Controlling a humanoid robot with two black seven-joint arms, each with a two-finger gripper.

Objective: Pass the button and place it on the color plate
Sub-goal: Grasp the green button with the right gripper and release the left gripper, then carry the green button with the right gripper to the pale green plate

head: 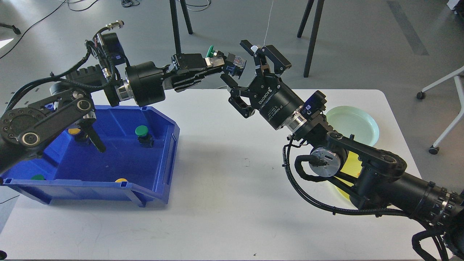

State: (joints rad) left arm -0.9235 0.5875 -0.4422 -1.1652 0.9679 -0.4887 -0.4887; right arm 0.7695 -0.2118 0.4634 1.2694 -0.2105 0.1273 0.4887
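My left gripper point(222, 65) is shut on a green-capped push button point(225, 59) and holds it in the air above the table's far edge, cap pointing up-left, blue block end point(236, 63) sticking out right. My right gripper point(235, 61) is open, its fingers point(247, 46) standing above and below the button's blue end without closing on it. A pale green plate point(357, 123) lies at the right of the table. A yellow plate point(351, 168) lies nearer, mostly hidden behind my right arm.
A blue bin point(163, 163) at the left holds several buttons, among them a green one point(141, 131) and a yellow one point(74, 131). The white table point(224, 203) spreads between bin and plates. Stand legs and a chair base stand beyond the table.
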